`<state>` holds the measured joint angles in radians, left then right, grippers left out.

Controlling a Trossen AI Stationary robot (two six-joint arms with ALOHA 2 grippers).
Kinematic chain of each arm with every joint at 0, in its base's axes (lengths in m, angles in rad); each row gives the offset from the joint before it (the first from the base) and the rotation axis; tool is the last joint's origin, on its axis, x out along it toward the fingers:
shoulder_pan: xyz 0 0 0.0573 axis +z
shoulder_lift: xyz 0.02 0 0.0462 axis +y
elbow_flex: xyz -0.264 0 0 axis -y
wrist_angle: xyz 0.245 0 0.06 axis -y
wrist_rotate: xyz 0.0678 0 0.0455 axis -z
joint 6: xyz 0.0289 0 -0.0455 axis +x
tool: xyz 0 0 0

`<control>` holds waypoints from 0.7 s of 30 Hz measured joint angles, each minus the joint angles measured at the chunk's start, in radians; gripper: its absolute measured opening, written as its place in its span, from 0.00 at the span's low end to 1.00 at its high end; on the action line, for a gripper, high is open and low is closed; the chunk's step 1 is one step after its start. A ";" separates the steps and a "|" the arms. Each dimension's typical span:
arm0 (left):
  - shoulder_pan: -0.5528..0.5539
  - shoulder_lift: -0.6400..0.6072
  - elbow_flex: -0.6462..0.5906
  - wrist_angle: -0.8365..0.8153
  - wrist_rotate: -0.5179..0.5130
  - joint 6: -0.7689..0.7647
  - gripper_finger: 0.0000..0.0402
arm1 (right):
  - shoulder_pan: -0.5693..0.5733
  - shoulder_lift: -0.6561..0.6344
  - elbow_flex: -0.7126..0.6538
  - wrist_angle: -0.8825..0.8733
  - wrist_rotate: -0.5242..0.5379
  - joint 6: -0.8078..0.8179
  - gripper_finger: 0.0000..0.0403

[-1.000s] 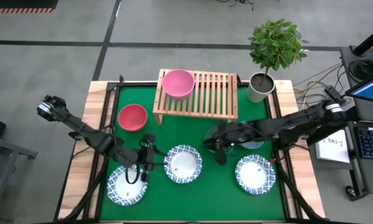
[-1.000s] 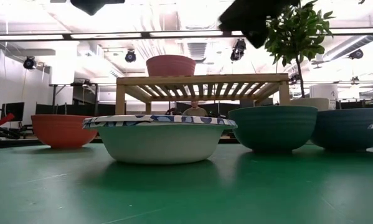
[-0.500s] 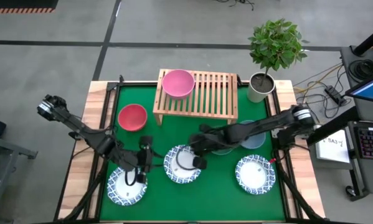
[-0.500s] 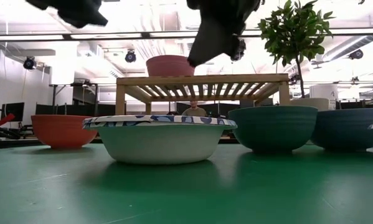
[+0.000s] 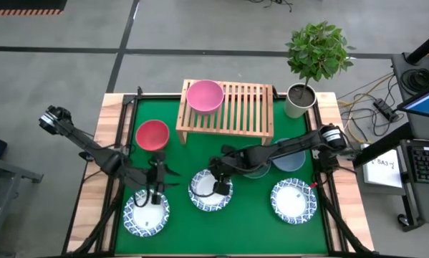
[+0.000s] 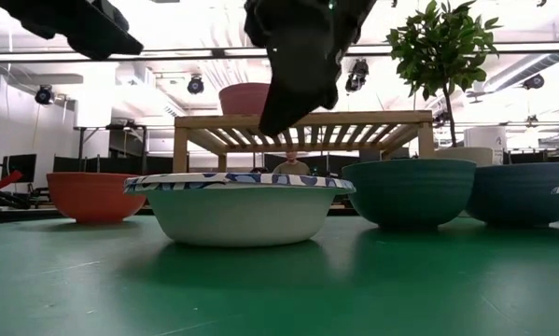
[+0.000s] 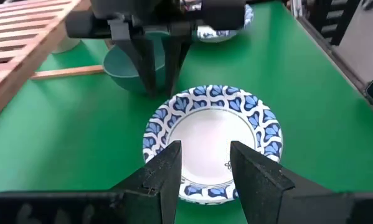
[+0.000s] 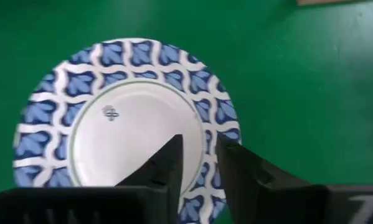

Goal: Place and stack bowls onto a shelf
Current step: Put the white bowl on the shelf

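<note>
Where right claw (image 8: pixel 197 163) straddles, patterned bowl (image 8: pixel 124 118) rim

Green mat (image 5: pixel 250 208) on the wooden table (image 5: pixel 110 107); potted plant (image 5: pixel 311 61) at its far right corner

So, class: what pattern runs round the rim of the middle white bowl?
Blue leaf-like shapes on white bowl; clearest in the right wrist view.

We count three white patterned bowls (image 5: pixel 211 190) (image 5: pixel 147 213) (image 5: pixel 293 200), four plain bowls (image 5: pixel 204 95) (image 5: pixel 152 135) (image 6: pixel 409 190) (image 5: pixel 291 161), one shelf (image 5: pixel 246 109), and one potted plant (image 5: pixel 309 64).
</note>
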<state>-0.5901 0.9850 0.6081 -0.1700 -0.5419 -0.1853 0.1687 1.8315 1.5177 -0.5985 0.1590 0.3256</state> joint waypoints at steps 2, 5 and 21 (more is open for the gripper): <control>0.000 -0.035 -0.024 0.028 -0.001 0.000 0.30 | -0.004 0.007 0.000 -0.014 0.006 0.005 0.29; 0.000 -0.088 -0.066 0.070 -0.003 0.010 0.30 | -0.004 0.019 0.000 -0.021 0.038 0.005 0.37; 0.001 -0.179 -0.136 0.150 -0.011 0.053 0.30 | -0.004 0.132 -0.001 -0.024 0.120 0.032 0.49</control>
<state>-0.5892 0.8060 0.4717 -0.0200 -0.5529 -0.1318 0.1650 1.9637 1.5169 -0.6225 0.2787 0.3573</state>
